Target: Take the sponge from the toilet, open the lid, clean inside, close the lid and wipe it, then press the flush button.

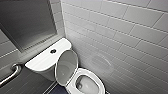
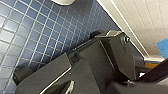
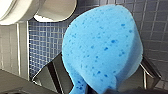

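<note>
the sponge (image 3: 102, 45) is bright blue and full of little holes. the right gripper (image 3: 98, 88) pinches it by one end, with its jaws squeezed tight on it. it hangs near the toilet (image 1: 100, 80), over the blue floor (image 3: 42, 42). the lid (image 1: 65, 65) stands up, open, left of the bowl. the sponge looks light and squishy, so i think it bends when pushed hard. holding one edge seems best. i cannot tell how the left gripper's jaws stand.
</note>
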Robot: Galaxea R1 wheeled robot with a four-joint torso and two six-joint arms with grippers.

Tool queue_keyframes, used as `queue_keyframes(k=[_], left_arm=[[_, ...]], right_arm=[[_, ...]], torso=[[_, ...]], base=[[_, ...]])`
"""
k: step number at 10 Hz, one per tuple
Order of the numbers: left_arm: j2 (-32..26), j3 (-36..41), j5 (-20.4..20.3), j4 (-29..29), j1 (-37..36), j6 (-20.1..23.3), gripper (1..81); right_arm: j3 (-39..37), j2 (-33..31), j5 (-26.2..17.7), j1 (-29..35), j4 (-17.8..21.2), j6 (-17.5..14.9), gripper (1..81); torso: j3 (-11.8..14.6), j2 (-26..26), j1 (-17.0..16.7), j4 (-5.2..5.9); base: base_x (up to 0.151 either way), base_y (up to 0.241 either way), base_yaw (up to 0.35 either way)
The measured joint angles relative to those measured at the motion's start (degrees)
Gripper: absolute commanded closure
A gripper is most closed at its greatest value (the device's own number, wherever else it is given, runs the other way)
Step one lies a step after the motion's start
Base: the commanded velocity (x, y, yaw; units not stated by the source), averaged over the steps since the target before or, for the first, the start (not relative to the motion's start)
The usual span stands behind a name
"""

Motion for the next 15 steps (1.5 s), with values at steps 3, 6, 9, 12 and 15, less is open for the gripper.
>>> queue_keyframes(k=[3,6,9,12,15], left_arm=[[3.7,-2.1,-1.7,0.0,5.8,-0.1,1.0],[4.8,-3.8,-2.1,-0.1,7.0,-0.2,1.0],[4.8,-6.3,-3.0,-0.3,7.0,-0.6,1.0],[8.3,-11.0,-5.9,-0.3,6.9,-0.5,1.0],[13.7,-20.2,-4.2,-0.2,7.7,-0.6,1.0]], right_arm=[[0.4,-1.2,0.1,0.0,0.0,0.0,81.1],[1.8,-2.3,1.0,0.0,-1.0,0.0,81.1],[2.2,-1.9,0.9,0.2,-1.3,0.0,81.1],[2.1,-1.8,0.9,0.2,-1.3,0.2,81.1],[0.7,-1.7,0.9,-0.5,-1.3,0.4,81.1]], torso=[[0.0,0.0,0.0,0.00],[0.0,0.0,0.0,0.00],[0.1,0.0,0.0,0.00],[0.1,0.0,0.0,0.00],[0.1,0.0,0.0,0.00]], base=[[0.000,0.000,0.000],[0.000,0.000,0.000],[0.000,0.000,0.000],[0.000,0.000,0.000],[0.000,0.000,0.000]])
